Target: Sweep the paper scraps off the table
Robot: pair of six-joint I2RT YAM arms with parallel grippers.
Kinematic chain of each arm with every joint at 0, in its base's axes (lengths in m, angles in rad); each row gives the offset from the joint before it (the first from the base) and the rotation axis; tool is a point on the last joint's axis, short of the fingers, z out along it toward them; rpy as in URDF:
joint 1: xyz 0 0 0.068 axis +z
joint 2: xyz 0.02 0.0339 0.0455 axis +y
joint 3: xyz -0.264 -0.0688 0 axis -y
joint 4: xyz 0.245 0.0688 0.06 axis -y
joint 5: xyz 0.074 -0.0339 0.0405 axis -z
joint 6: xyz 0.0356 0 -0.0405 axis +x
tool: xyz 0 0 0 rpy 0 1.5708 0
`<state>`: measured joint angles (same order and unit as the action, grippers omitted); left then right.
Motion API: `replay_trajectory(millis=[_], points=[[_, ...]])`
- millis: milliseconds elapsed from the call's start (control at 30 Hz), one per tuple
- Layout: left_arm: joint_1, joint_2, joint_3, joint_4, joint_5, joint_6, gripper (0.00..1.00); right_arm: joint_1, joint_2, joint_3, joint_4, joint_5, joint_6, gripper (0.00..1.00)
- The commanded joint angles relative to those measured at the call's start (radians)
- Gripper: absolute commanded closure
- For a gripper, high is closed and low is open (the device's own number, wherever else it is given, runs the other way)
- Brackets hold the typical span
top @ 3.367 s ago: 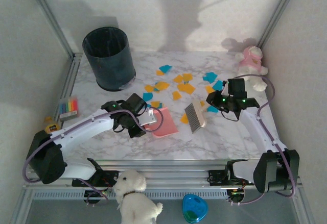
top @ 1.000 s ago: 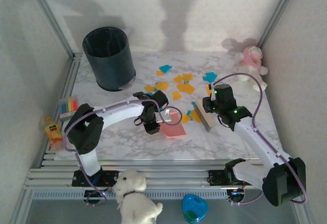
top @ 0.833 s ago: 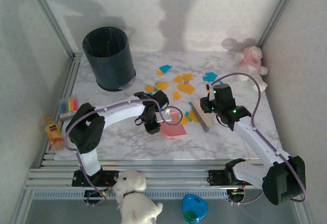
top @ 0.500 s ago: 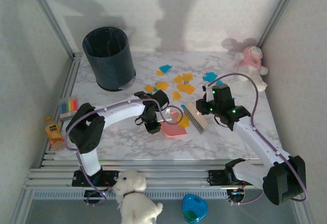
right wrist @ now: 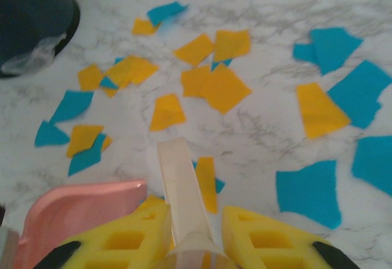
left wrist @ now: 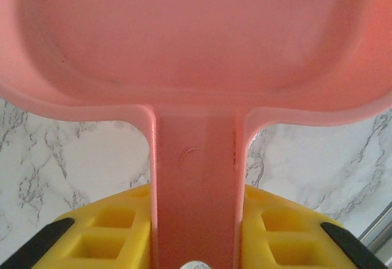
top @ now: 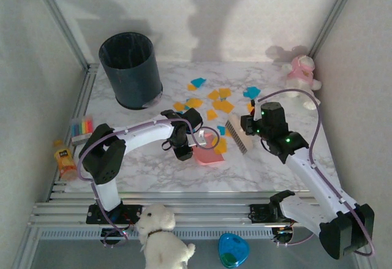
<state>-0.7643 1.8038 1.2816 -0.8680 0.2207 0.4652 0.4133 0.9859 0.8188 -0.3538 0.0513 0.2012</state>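
**Pink dustpan braced, brush working scraps toward its lip**

Pink dustpan [top: 207, 151] sits flat on the table [top: 141, 174] with its mouth facing right. The left gripper [top: 182, 151] has its fingers [left wrist: 104, 235] pressed tight on the pan's handle. The right gripper [top: 251, 125] pinches the cream handle of the brush [top: 236, 135], which is bristles-down just right of the pan mouth.

Paper scraps [top: 219, 105]: a couple of yellow ones lie at the pan lip. Most are spread beyond the brush toward the far side, from mid-table to the right. A few teal ones lie out toward the pink plush toy [top: 301, 73]. The dark bin [top: 130, 70] stands far left, well apart.

How to do it well, my read:
- Keep the pan lip flush on the marble so scraps don't slide under.
- Reach the brush past the far cluster and drop the bristles to contact.
- Drag in short, low strokes straight at the mouth.
- Go slow and shallow, since light paper flicks away easily.
- Don't shove the pan with the brush.

Versus half a second ago, the brush has backed off a little from the pan mouth, up and right, leaving yellow scraps at the lip. The pan and left arm are unchanged over the last second.

Versus the oldest frame, the left arm has folded in and the right arm reaches further in. The scraps nearest the right arm are still there, partly hidden by it.
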Motion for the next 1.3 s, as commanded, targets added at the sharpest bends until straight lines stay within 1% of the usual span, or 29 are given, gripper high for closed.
replay_trajectory(millis=[0, 333, 467, 600, 833, 967, 1267], points=[[-0.006, -0.003, -0.003, -0.025, -0.014, -0.027, 1.0, 0.006, -0.015, 0.001, 0.08, 0.127, 0.021, 1.0], [-0.002, 0.013, 0.006, -0.034, -0.026, -0.048, 1.0, 0.006, 0.116, 0.033, 0.153, 0.242, -0.04, 1.0], [0.001, 0.019, 0.02, -0.037, -0.037, -0.049, 1.0, 0.005, 0.168, 0.041, 0.196, 0.215, -0.066, 1.0], [0.002, 0.027, 0.024, -0.042, -0.026, -0.048, 1.0, 0.005, 0.217, 0.055, 0.213, 0.17, -0.093, 1.0], [0.006, 0.037, 0.032, -0.036, -0.016, -0.066, 1.0, 0.007, 0.291, 0.094, 0.161, 0.057, -0.119, 1.0], [0.008, 0.046, 0.039, -0.034, -0.015, -0.081, 1.0, 0.012, 0.297, 0.083, 0.138, -0.016, -0.142, 1.0], [0.013, 0.064, 0.046, -0.038, -0.016, -0.088, 1.0, 0.035, 0.258, 0.063, 0.048, -0.079, -0.183, 1.0]])
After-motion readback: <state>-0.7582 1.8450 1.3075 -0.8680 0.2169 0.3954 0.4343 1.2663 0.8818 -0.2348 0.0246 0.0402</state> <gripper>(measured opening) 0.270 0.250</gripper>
